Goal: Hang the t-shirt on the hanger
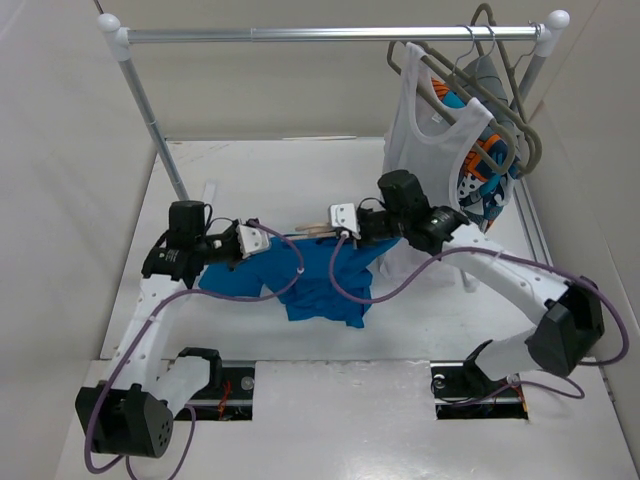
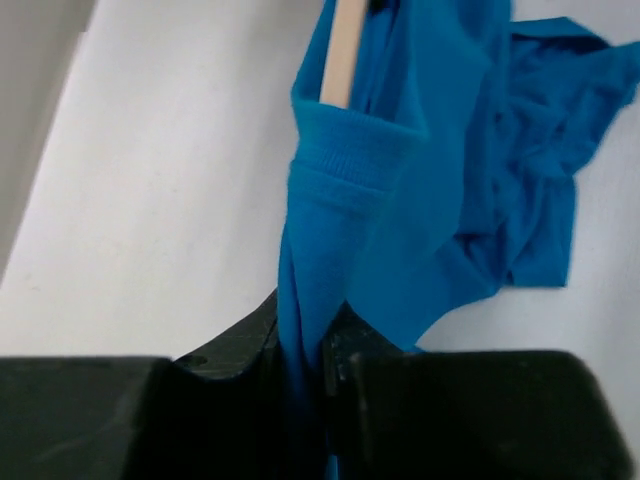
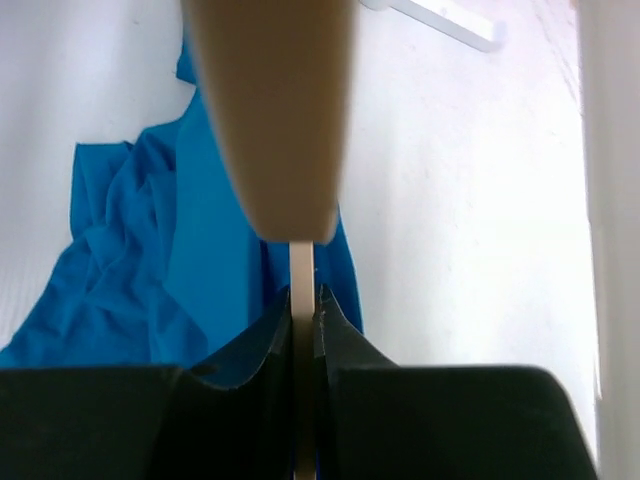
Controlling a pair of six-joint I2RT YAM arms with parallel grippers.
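The bright blue t-shirt lies bunched on the white table between the two arms. My left gripper is shut on a fold of the t-shirt and holds that edge up. My right gripper is shut on the beige hanger, whose thin bar runs between the jaws and whose wide end fills the top of the right wrist view. A beige bar of the hanger goes into the shirt's ribbed opening in the left wrist view. The hanger's tip shows between the grippers.
A metal clothes rail spans the back. At its right end hang grey hangers, a white tank top and an orange-and-blue patterned garment. Purple cables loop along both arms. A white strip lies on the table.
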